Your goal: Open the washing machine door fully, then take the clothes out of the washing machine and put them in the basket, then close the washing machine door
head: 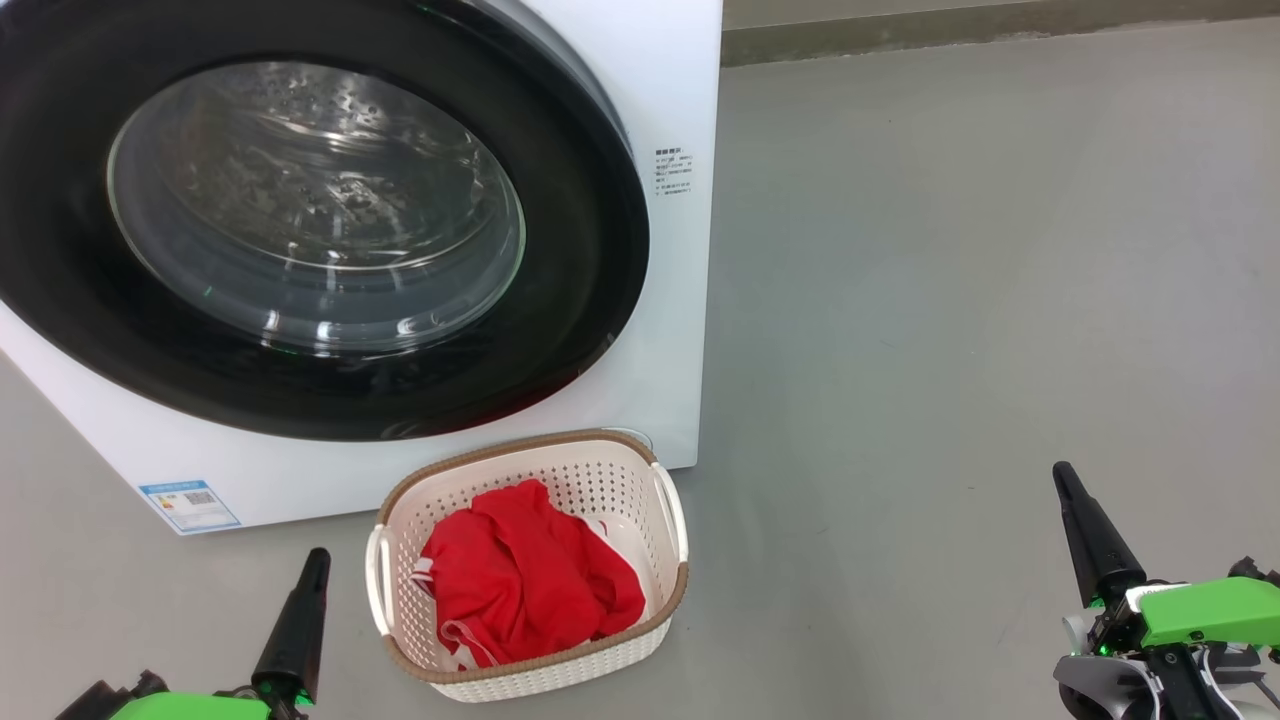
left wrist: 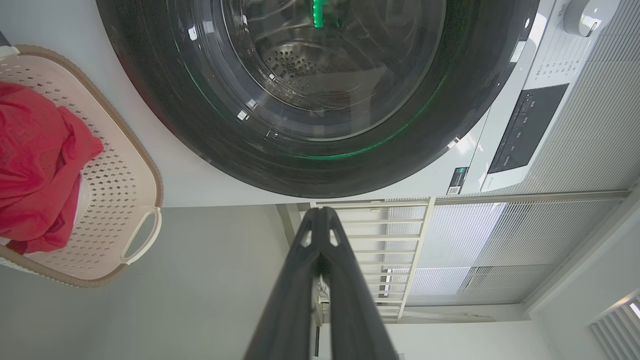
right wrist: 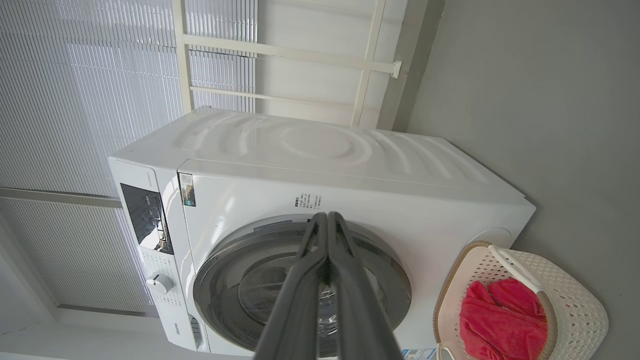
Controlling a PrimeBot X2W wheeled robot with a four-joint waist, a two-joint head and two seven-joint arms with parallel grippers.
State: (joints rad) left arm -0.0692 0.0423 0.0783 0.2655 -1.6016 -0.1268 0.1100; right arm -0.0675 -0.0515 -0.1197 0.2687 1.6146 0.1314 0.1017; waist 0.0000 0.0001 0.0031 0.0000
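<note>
Grey floor (head: 950,300), bare concrete look. On it stands the washing machine (head: 680,100), a big white front-loader with small printed text on its front right and a blue label (head: 190,505) low on the front. My right wrist view shows its dark control panel (right wrist: 147,220) and a white knob (right wrist: 160,283).

The washing machine door (head: 560,330) has a wide glossy black rim and a bulging clear glass window (head: 320,210), with perforated steel drum visible through the glass. The door sits closed against the machine front.

The basket (head: 520,445) is on the floor just in front of the machine's lower right corner. It is cream perforated plastic with a brown woven-look rim and white side handles.

The clothes (head: 530,590) are inside the basket, a crumpled bright red heap with thin white trim at the edge, below the rim.

My left gripper (head: 312,565) is low and left of the basket, fingers pressed together, holding nothing. My right gripper (head: 1065,480) is well off to the right over bare floor, fingers also together and empty.
</note>
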